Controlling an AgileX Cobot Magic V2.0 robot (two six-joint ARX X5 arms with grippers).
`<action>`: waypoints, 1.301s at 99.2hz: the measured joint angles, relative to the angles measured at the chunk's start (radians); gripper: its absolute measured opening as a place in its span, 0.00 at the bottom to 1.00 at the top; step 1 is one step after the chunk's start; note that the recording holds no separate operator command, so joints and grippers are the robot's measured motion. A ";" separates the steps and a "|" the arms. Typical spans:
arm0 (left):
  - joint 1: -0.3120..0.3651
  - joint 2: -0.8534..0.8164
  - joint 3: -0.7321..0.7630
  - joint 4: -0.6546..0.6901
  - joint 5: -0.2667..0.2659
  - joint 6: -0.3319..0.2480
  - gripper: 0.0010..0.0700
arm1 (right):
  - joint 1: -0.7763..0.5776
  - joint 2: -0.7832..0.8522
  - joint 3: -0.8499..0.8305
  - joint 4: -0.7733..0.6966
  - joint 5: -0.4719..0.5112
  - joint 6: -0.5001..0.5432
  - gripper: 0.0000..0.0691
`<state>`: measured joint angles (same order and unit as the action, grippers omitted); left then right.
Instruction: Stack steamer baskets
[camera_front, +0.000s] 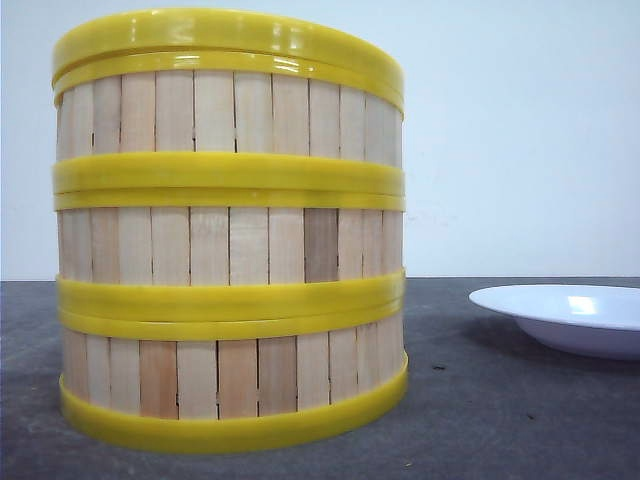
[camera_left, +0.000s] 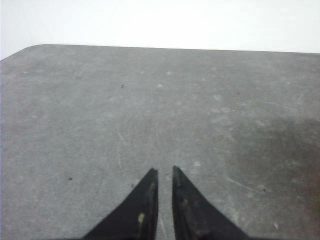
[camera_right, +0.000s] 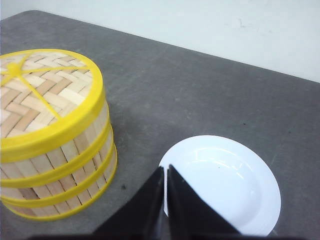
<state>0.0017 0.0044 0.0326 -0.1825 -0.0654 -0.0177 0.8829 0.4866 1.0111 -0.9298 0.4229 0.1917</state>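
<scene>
Steamer baskets (camera_front: 230, 240) stacked on grey table (camera_front: 500, 420), white wall (camera_front: 520, 130) behind.

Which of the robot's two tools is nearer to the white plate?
Right. The right tool hangs shut over the near rim of the white plate, beside the stacked steamer baskets. The left tool, shut too, shows only bare table, no plate in its view.

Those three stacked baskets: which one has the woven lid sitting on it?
The top basket of the stack. The woven lid with its yellow rim caps it, while the middle basket and bottom basket lie beneath it.
</scene>
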 joint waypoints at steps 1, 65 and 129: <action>0.000 0.000 0.000 0.000 0.000 0.000 0.02 | 0.000 0.000 0.000 0.000 0.000 0.000 0.00; 0.000 0.000 0.000 0.000 0.000 0.000 0.02 | -0.597 -0.033 -0.086 0.241 -0.233 -0.249 0.00; 0.000 0.000 0.000 0.000 0.000 0.000 0.02 | -0.925 -0.409 -0.816 0.628 -0.449 -0.168 0.00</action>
<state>0.0017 0.0044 0.0326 -0.1825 -0.0654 -0.0177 -0.0422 0.0772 0.1955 -0.3023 -0.0265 0.0235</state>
